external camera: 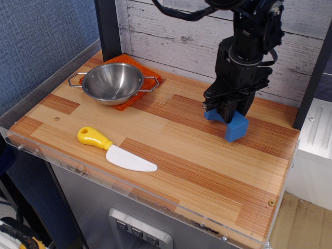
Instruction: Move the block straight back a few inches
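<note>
Observation.image view, single overhead-front camera on a wooden table (171, 171).

Item 1: gripper (228, 111), black, at about 2 o'clock on the table, pointed down, fingers closed on the block.
Item 2: block (234, 126), matte blue, held between the fingers, one end showing left of them and the larger end lower right; it sits at or just above the wood, contact not certain.
Item 3: steel bowl (112, 82) on an orange cloth (141, 78), at 10 o'clock, well apart.
Item 4: toy knife (116, 150), yellow handle, white blade, at 8 o'clock, untouched.

Step in hand, as judged: placing phase, block near the rear wall. Next move calls for settling the block flat, parting the fingers, then lifting straight up without nudging it.
</note>
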You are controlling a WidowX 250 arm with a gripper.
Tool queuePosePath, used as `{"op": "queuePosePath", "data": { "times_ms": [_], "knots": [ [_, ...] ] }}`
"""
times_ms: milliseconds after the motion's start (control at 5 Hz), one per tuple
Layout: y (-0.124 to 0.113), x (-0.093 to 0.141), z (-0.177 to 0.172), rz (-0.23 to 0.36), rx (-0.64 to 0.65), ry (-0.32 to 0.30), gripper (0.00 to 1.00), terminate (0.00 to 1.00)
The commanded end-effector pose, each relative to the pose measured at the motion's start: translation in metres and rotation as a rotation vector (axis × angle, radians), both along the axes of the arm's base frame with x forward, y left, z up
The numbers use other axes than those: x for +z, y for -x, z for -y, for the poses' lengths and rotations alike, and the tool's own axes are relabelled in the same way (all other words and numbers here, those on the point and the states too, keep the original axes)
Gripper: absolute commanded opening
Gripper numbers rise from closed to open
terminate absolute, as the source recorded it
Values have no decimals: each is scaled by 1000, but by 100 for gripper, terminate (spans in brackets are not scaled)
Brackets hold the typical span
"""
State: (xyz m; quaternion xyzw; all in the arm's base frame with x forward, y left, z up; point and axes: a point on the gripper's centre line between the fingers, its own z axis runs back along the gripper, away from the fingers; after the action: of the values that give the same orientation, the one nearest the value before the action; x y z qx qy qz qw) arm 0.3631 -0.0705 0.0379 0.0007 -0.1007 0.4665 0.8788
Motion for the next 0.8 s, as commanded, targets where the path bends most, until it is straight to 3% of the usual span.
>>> {"op": "queuePosePath", "data": {
  "times_ms": [0,200,400,600],
  "knots": [
    [-4,11,13,43,-14,25,0,0],
    [-4,9,14,39,-13,33,0,0],
    [-2,7,13,22,12,45,100,0],
    [-1,6,13,15,15,42,100,0]
  ]
}}
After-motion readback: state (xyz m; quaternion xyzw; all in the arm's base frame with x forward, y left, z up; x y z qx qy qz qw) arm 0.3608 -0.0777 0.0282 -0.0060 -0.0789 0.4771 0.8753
